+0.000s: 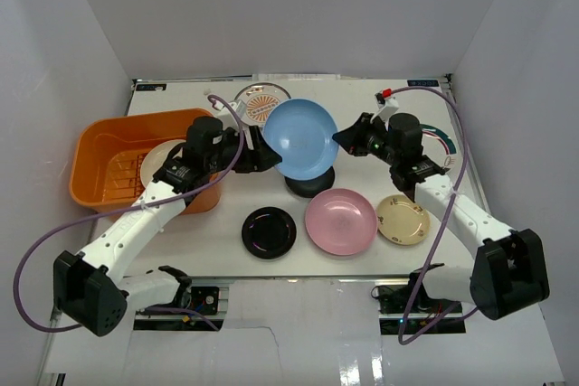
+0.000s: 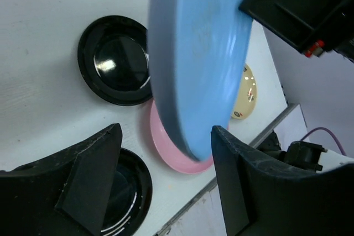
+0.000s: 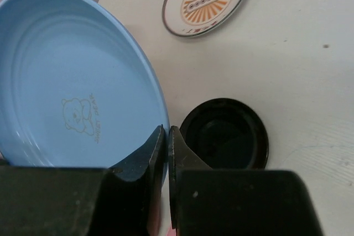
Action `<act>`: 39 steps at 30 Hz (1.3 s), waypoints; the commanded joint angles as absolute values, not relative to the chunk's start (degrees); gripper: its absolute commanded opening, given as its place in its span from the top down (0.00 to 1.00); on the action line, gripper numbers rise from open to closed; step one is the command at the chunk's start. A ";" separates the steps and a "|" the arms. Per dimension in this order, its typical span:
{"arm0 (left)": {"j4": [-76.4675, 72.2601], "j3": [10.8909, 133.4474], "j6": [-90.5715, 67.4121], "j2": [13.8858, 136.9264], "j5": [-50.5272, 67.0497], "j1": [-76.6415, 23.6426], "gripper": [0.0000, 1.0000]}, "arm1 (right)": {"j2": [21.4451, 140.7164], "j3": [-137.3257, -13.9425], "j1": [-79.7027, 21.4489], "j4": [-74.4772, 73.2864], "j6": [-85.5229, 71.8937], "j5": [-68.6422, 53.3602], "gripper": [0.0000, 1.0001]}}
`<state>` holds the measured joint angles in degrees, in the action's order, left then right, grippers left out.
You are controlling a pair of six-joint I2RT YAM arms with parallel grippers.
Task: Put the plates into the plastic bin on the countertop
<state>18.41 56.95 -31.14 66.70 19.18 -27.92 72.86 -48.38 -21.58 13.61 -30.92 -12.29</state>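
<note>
The light blue plate (image 1: 300, 137) hangs tilted on edge above the countertop (image 1: 452, 133). My right gripper (image 1: 338, 140) is shut on its right rim, and the right wrist view shows the jaws (image 3: 167, 136) pinching that rim. My left gripper (image 1: 261, 153) stands open, its fingers (image 2: 88, 164) straddling the blue plate's (image 2: 199, 53) lower edge without closing on it. A cream plate (image 1: 158, 162) lies in the orange plastic bin (image 1: 95, 146) at the left. A pink plate (image 1: 340, 221), a tan plate (image 1: 403, 220) and two black plates (image 1: 269, 232) (image 1: 310, 185) rest on the countertop.
A white plate with an orange sunburst (image 1: 261, 101) lies at the back, behind the blue plate. One black plate sits directly under the raised blue plate. White walls close in the left, right and back sides. The left arm reaches across the bin's right wall.
</note>
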 commanded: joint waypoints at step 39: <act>30.59 49.57 -39.03 61.43 2.11 22.50 0.96 | 74.17 -38.06 -22.32 -6.68 -8.00 -1.82 0.31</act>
